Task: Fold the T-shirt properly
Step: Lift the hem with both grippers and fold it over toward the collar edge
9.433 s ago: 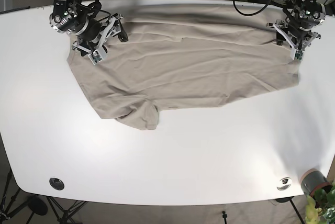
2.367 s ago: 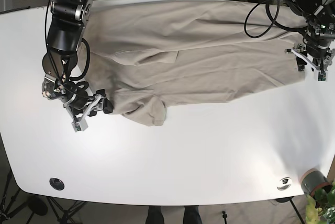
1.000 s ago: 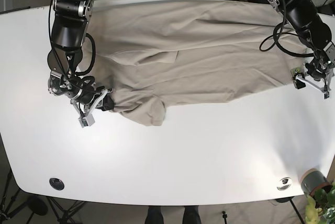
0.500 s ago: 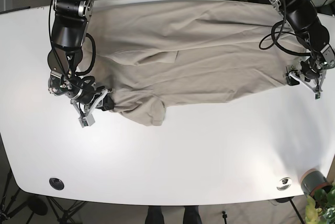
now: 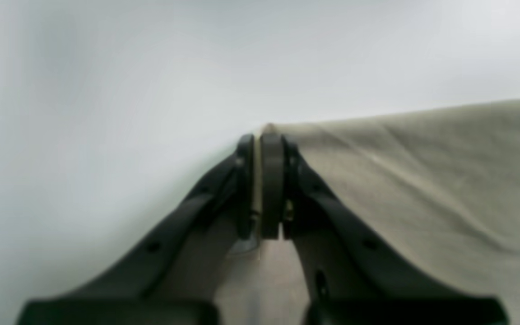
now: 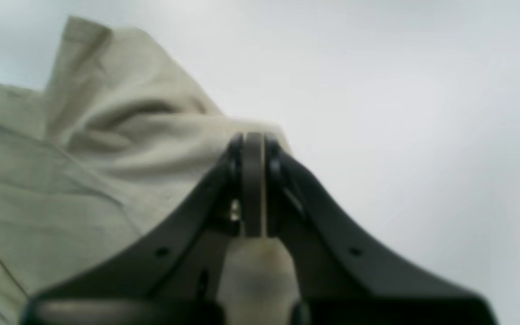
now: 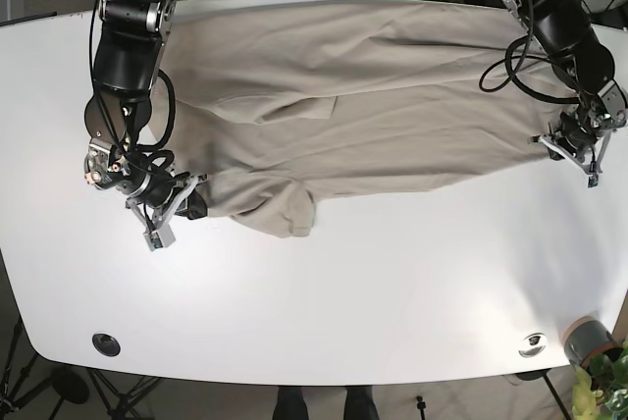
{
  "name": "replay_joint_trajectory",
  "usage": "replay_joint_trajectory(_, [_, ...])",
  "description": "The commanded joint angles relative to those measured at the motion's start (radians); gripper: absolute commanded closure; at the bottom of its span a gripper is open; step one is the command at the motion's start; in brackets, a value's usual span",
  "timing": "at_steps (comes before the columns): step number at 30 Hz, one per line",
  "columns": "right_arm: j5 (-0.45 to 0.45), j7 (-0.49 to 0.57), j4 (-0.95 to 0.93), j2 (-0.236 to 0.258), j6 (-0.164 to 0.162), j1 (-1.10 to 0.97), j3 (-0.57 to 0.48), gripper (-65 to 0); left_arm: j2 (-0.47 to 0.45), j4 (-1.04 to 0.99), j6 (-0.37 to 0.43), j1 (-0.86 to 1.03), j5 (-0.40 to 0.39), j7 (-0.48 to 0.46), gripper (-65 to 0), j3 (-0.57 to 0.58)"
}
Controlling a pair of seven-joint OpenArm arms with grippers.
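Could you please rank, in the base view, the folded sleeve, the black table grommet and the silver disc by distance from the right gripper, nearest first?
From the right gripper, at the shirt's lower corner on the view's left:
1. Folded sleeve, just beside it toward the table's middle.
2. Black table grommet, at the near edge, on the view's left.
3. Silver disc, at the near edge, far across on the view's right.

A beige T-shirt (image 7: 363, 96) lies spread across the white tabletop (image 7: 343, 283); the right gripper (image 7: 182, 206) and left gripper (image 7: 572, 152) sit at the shirt's opposite lower corners.
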Motion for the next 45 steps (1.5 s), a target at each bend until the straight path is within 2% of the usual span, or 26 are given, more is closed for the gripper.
replay_joint_trajectory(1, [0.017,0.006,0.067,0.015,0.002,0.026,0.002,0.0,0.001,0.085,-0.016,-0.024,-0.010,-0.026,0.0,-0.005])
replay_joint_trajectory(6, [0.017,-0.045,0.181,0.012,0.002,-0.005,0.002,0.0,0.015,0.149,-0.071,-0.022,-0.004,-0.023,0.0,-0.005])
replay_joint_trajectory(12, [0.008,-0.054,0.227,0.008,0.002,-0.017,0.002,0.0,0.016,0.154,-0.074,-0.018,-0.006,-0.023,0.0,-0.005])
replay_joint_trajectory(15, [0.008,-0.051,0.187,0.008,0.002,-0.013,0.007,-9.0,0.016,0.151,-0.074,-0.018,-0.004,-0.023,0.0,-0.005])
replay_joint_trajectory(16, [0.008,-0.050,0.170,0.008,0.002,-0.011,0.008,-15.9,0.016,0.151,-0.077,-0.016,-0.004,-0.023,0.0,-0.005])
replay_joint_trajectory(19, [0.008,-0.010,0.151,0.008,0.002,-0.011,0.005,-29.6,0.016,0.151,-0.077,-0.012,-0.004,-0.023,0.0,-0.005])
replay_joint_trajectory(23, [0.006,0.047,0.099,0.008,0.002,-0.011,0.004,-37.6,0.016,0.154,-0.077,0.010,-0.007,-0.023,0.0,-0.003])
replay_joint_trajectory(30, [0.006,0.128,-0.063,0.015,0.002,0.024,0.002,-38.5,0.016,0.152,-0.080,0.015,-0.007,-0.023,0.0,-0.003])
replay_joint_trajectory(33, [0.006,0.147,-0.074,0.012,0.002,0.024,-0.007,-38.5,0.016,0.154,-0.080,0.031,-0.007,-0.023,0.0,-0.003])
replay_joint_trajectory(39, [0.018,0.148,-0.066,0.007,0.000,0.016,-0.124,-38.2,0.016,0.154,-0.080,0.033,-0.007,-0.023,0.0,-0.003])
replay_joint_trajectory(45, [0.014,0.150,-0.066,-0.027,0.000,0.001,-0.124,-37.9,0.016,0.152,-0.080,0.034,-0.007,-0.023,0.0,-0.005])
